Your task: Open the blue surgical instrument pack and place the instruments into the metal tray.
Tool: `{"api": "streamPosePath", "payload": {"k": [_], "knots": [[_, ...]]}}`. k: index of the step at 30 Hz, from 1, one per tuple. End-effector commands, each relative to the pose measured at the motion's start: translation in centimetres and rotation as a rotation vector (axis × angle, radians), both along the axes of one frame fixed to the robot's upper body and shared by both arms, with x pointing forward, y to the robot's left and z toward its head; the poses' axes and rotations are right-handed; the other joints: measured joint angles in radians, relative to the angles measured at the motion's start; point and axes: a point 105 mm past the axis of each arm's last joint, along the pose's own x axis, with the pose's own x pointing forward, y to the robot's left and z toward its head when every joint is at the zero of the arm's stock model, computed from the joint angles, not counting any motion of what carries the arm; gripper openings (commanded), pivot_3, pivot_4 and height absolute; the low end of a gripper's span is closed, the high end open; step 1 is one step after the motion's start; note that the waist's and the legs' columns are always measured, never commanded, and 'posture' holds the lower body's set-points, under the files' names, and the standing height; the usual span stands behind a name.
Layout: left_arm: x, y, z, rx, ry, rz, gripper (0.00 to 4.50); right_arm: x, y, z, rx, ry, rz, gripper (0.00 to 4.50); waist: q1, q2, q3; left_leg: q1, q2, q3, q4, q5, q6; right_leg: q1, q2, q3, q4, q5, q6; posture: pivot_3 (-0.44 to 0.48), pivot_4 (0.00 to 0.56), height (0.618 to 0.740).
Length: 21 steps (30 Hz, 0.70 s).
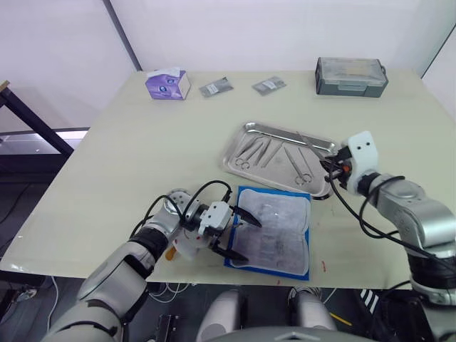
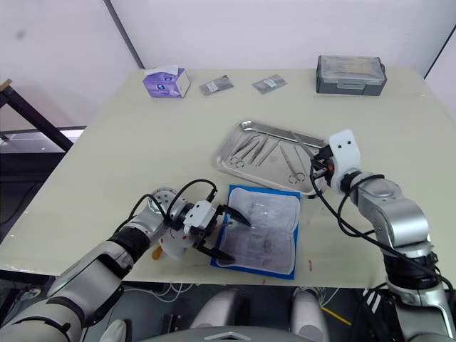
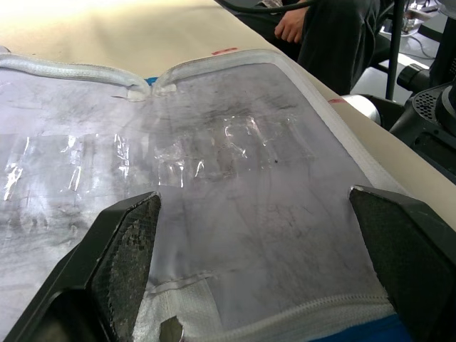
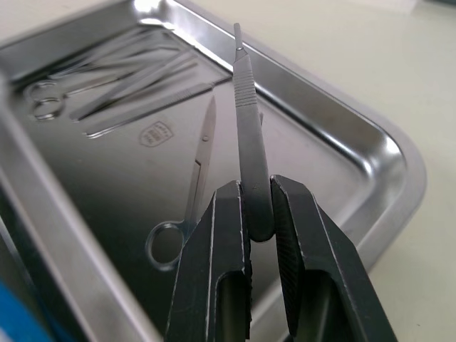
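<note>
- On the left, the left gripper [image 1: 241, 238] sits low over the near-left edge of the flat blue surgical instrument pack [image 1: 274, 229], which lies opened out on the pale beige surface [image 1: 142, 142] close to its near edge.
- Its two black fingers [image 3: 128, 249] are spread wide, both over the left part of the pack's pale grey-white lining, with nothing between them; in the left wrist view the right fingertip is at or just above the white stitched border and the left one is over the lining, and I cannot tell whether they touch the pack.
- The lining looks creased and smudged grey, with a clear plastic strip across its middle catching the light; only a thin blue margin shows around it.
- Just beyond the pack, towards the right, lies the shiny stainless-steel rectangular tray [image 1: 242, 139] with rounded corners and a low raised rim, set at a slant, its near corner just beside the pack's far edge.
- Inside the tray are several slim silvery instruments [image 1: 260, 151]: ring-handled scissors and straight tweezer-like tools towards its left end, and another pair of ring-handled scissors [image 4: 187, 214] nearer the right.
- On the right, the right gripper [image 4: 256, 214] hovers at the tray's right end, above the rim.
- Its fingers are closed tight on a slim dark-grey ribbed metal handle [image 4: 246, 107], which sticks out past the fingertips, pointing across the tray.
</note>
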Motion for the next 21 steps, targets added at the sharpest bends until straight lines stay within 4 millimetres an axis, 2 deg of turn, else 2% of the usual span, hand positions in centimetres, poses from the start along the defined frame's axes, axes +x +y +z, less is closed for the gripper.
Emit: {"api": "streamPosePath", "payload": {"k": [1,7,14,21], "knots": [[-2.4,1.9,-4.0,0.178,0.116,-0.036,4.50,0.9,-0.8,0.2,-0.038,0.022,-0.085,0.02,0.000,0.000,0.000,0.000,0.000,0.000,0.000,0.000,0.000,0.000,0.000,0.000,0.000,0.000,0.000,0.000,0.150,0.734],[-2.4,1.9,-4.0,0.173,0.117,-0.035,4.50,1.3,-0.8,-0.8,-0.085,0.082,-0.107,0.02,-0.010,0.001,0.000,0.000,0.000,0.000,0.000,0.000,0.000,0.000,0.000,0.000,0.001,0.000,0.000,0.000,0.150,0.734],[-2.6,2.0,-4.1,0.172,0.121,-0.034,4.50,1.5,-0.4,-2.6,-0.067,0.142,-0.135,0.02,-0.016,0.001,0.000,0.001,0.000,0.000,0.000,0.000,0.000,0.000,0.000,0.000,0.001,0.000,0.000,0.000,0.150,0.734],[-2.6,2.0,-4.1,0.174,0.121,-0.031,4.50,1.7,0.1,-3.5,-0.052,0.161,-0.130,0.02,-0.016,0.001,0.000,0.001,0.000,0.000,0.000,0.000,0.000,0.000,0.000,0.000,0.001,0.000,0.000,0.000,0.150,0.734]]}}
